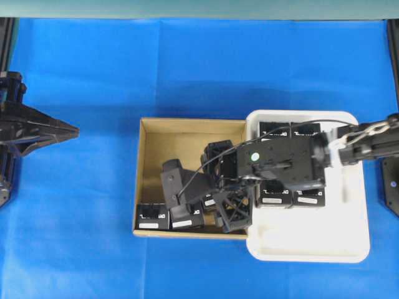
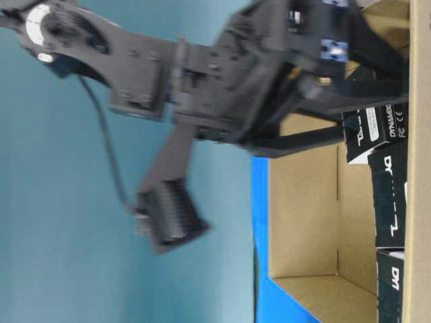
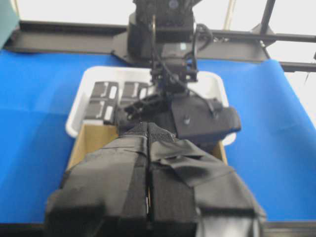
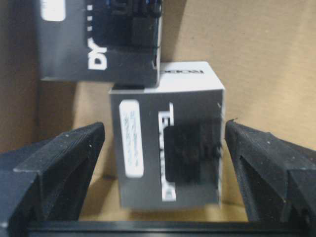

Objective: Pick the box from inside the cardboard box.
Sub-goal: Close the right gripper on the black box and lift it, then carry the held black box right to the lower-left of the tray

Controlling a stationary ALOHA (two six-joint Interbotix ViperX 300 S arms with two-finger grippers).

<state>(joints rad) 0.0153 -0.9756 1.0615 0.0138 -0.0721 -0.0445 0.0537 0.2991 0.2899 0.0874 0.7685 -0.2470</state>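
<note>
Approach is the step in hand: the right pincer (image 4: 165, 148) stands released, jaws spread wide, over the shallow brown corrugated cardboard box (image 1: 187, 140) with low walls, and nothing is held between them.

In the right wrist view, the small black rectangular box with a white label strip (image 4: 168, 153) lies on the cardboard floor, centred between the two black foam-faced fingers (image 4: 64, 168). A visible gap remains on each side; neither finger touches it. A second identical black box (image 4: 98, 39) lies just beyond it, close to its far edge or touching it.

In the overhead view, the target sits inside the cardboard box near the wall that borders the white plastic tray (image 1: 299, 243); the arm hides most of it there. More black boxes line the near wall of the cardboard box, and others rest in the tray.

Next move, as judged: lower slightly if needed, close evenly on the two long sides, then lift straight up, clear of the neighbouring box.

The left pincer (image 3: 148, 197) is clenched, parked on the blue counter (image 1: 93, 75) side, well apart from the cardboard box.
</note>
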